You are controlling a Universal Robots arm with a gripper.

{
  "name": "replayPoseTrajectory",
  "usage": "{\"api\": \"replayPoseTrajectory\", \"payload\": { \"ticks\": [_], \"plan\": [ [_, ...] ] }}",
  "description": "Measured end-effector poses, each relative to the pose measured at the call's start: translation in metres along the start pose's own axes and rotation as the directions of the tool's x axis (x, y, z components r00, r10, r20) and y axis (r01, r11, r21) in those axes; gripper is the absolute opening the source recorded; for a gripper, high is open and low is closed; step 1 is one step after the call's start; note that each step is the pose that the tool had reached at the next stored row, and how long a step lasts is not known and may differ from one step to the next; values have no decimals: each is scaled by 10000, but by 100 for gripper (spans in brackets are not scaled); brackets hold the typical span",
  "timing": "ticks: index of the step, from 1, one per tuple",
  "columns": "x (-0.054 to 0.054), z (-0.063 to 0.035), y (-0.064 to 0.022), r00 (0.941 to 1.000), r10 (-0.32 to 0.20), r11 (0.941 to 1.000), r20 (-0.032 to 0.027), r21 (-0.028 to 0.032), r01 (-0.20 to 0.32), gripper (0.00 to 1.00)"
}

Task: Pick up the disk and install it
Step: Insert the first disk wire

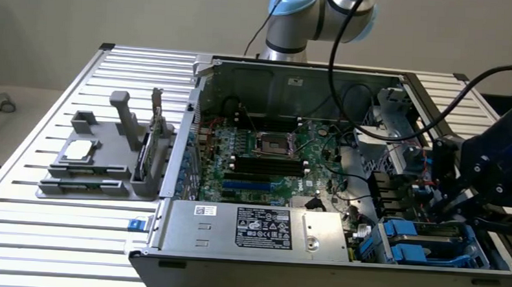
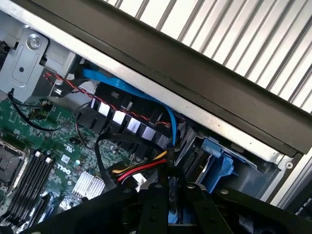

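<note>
My black gripper (image 1: 450, 207) hangs over the drive bay at the front corner of the open computer case (image 1: 284, 86), on the exterior view's right. In the wrist view its fingers (image 2: 153, 200) stand close together, shut, with a blue ribbon cable running down to them. Just beyond the fingertips sits the bay with its blue plastic carriers (image 2: 217, 165), which also appear in the exterior view as blue carriers (image 1: 407, 244).
Cables cross beside the bay: a blue ribbon cable (image 2: 122, 90) and red-yellow-black power wires (image 2: 141, 170). The motherboard (image 1: 264, 157) fills the case floor and the silver power supply (image 1: 261, 228) lies at the front. A grey fixture (image 1: 99, 162) stands on the slatted table (image 1: 62, 239).
</note>
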State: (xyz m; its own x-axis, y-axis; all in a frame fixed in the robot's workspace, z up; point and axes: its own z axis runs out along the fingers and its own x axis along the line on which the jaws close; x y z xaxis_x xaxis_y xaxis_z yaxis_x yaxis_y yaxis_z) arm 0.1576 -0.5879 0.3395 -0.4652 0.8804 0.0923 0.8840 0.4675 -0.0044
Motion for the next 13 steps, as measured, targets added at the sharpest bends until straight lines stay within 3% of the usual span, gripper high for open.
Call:
{"api": "replayPoseTrajectory", "payload": {
  "ticks": [5, 13],
  "plan": [
    [1, -6, -1, 9991, 404, 9991, -97, 152, -403, 16],
    [13, -133, 0, 9978, 666, 9976, 23, 211, -667, 16]
  ]
}}
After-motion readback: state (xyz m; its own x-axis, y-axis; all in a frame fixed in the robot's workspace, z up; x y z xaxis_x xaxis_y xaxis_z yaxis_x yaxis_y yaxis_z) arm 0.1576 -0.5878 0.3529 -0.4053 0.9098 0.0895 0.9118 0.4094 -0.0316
